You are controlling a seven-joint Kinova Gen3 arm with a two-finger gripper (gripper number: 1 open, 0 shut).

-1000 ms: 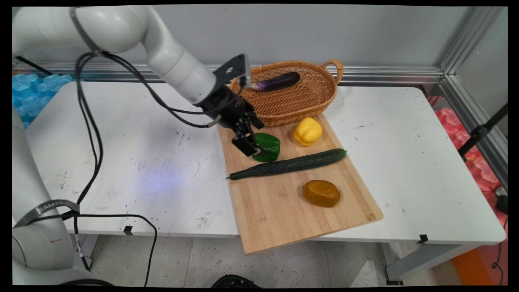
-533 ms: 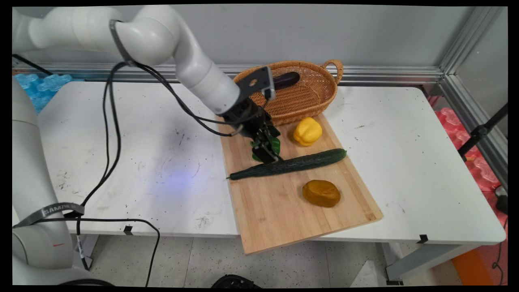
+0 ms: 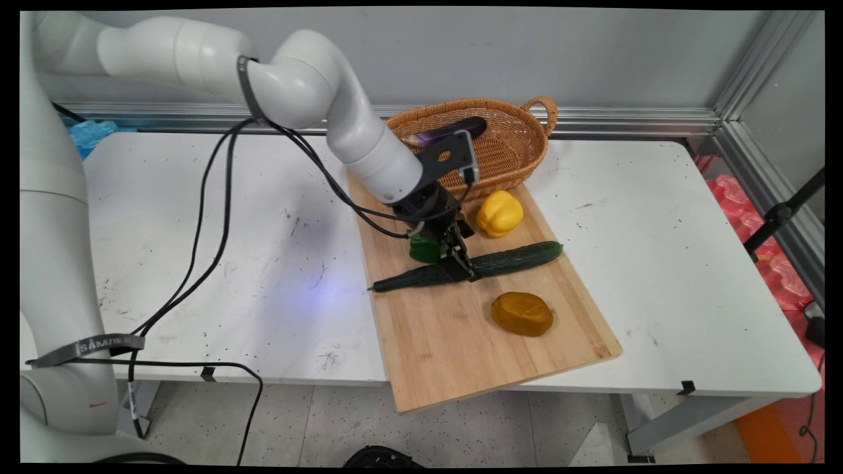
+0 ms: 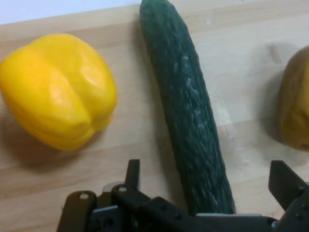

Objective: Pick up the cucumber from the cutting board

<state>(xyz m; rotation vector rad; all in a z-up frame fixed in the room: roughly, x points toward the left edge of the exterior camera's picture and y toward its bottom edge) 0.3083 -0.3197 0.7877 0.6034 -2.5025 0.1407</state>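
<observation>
My gripper [image 3: 459,266] hangs low over the long dark green cucumber [image 3: 510,258], near its middle, on the wooden cutting board [image 3: 448,349]. In the hand view the cucumber [image 4: 188,111] runs up between the two spread fingers [image 4: 132,173], so the gripper [image 4: 207,182] is open and straddles it without holding anything. A yellow bell pepper [image 3: 499,212] [image 4: 58,89] lies just beyond the cucumber. The green bell pepper [image 3: 423,249] is partly hidden behind the hand. A brown rounded lump [image 3: 521,314] [image 4: 295,111] sits on the cucumber's near side.
A wicker basket [image 3: 507,161] stands at the board's far end with a purple eggplant [image 3: 471,125] inside. Black cables hang from the arm over the table's left half. The board overhangs the table's near edge.
The arm has swung right and toward the near side. The gripper left the green pepper's side and now straddles the cucumber. Nothing on the board has shifted.
</observation>
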